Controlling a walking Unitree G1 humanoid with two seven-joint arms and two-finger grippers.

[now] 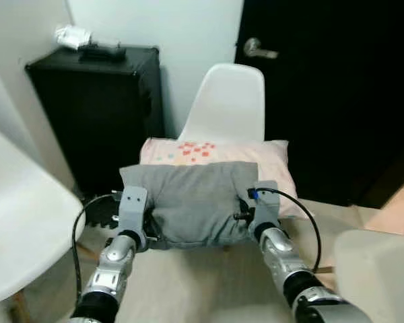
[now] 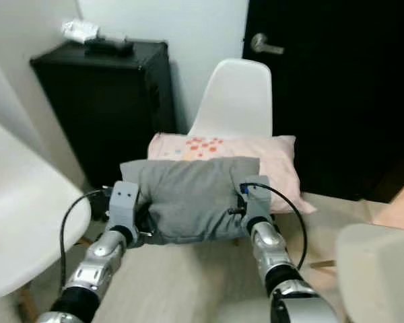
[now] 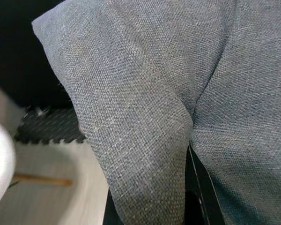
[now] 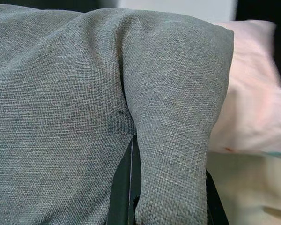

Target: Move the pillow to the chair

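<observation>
A grey pillow point(image 1: 192, 202) hangs between my two arms, in front of the white chair point(image 1: 230, 99). My left gripper point(image 1: 148, 232) is shut on the pillow's left edge, a fold of grey cloth point(image 3: 145, 154) pinched between its fingers. At the other end my right gripper point(image 1: 246, 219) is shut on the right edge, with the fabric point(image 4: 173, 154) bunched around its fingers. A pink pillow point(image 1: 269, 165) with red and coloured squares lies on the chair's seat, just behind the grey one.
A black cabinet point(image 1: 97, 101) stands left of the chair, with a white object point(image 1: 73, 36) on top. A dark door point(image 1: 337, 87) is at the right. Another white chair point(image 1: 20, 215) is near left, and a pale rounded edge point(image 1: 377, 269) near right.
</observation>
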